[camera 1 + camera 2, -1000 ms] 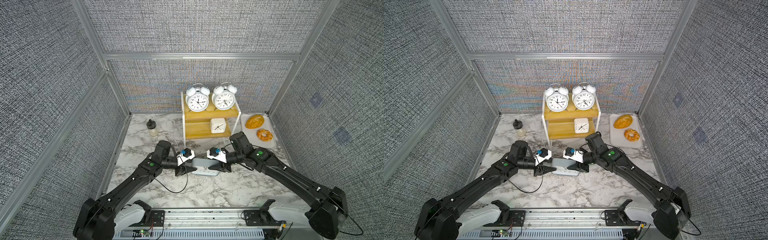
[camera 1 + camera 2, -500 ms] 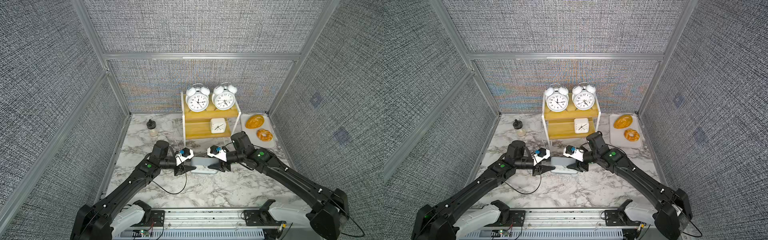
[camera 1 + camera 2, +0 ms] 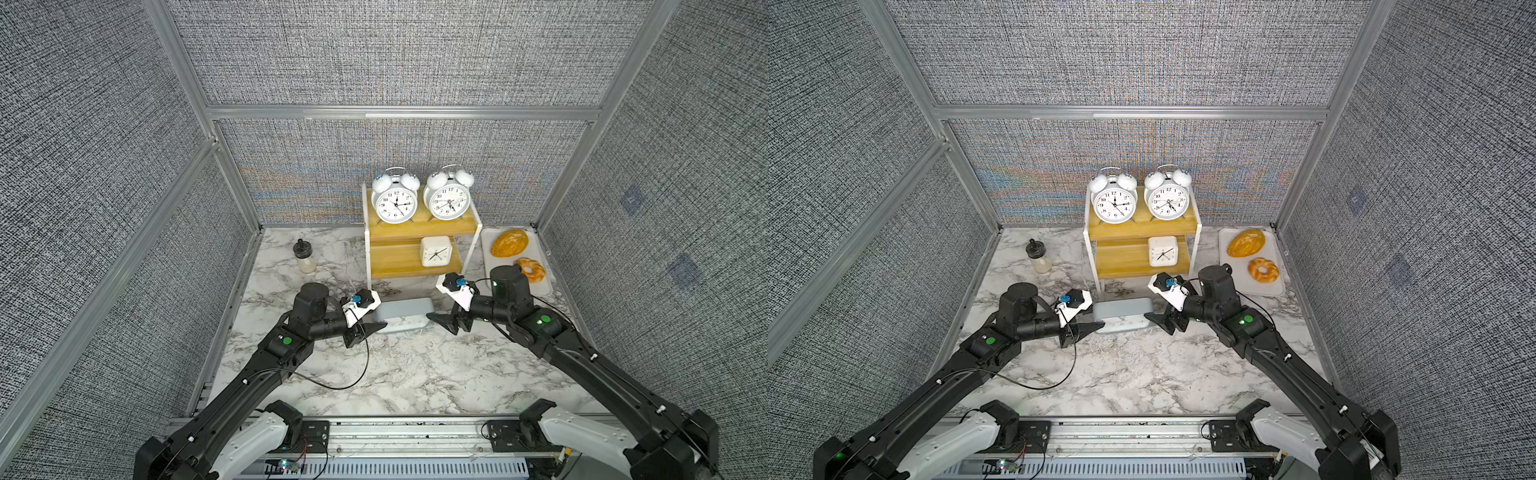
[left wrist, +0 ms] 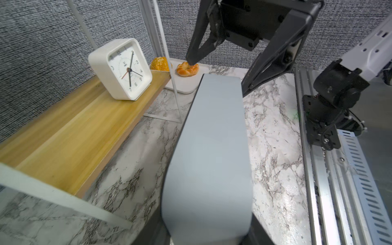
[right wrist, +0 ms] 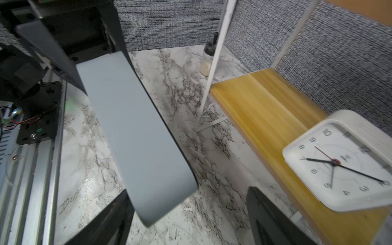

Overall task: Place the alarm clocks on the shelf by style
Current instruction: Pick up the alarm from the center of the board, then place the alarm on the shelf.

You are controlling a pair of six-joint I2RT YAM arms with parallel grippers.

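Right end effector [image 4: 218,75] wider around grey-blue clock [image 4: 210,148]; gap in wrist views.

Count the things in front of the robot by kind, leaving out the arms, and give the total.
Twin-bell clocks: 2
Square white clock: 1
Grey clock: 1
Shelf: 1
Jar: 1
Tray: 1
Breads: 2
Total: 9

Tray [image 3: 536,249] w/ loaf [image 3: 509,243] & doughnut [image 3: 531,270] near right gripper [image 3: 441,323], outer side. Black-capped jar [image 3: 305,259] beyond left gripper [image 3: 375,323], on marble table [image 3: 415,365].
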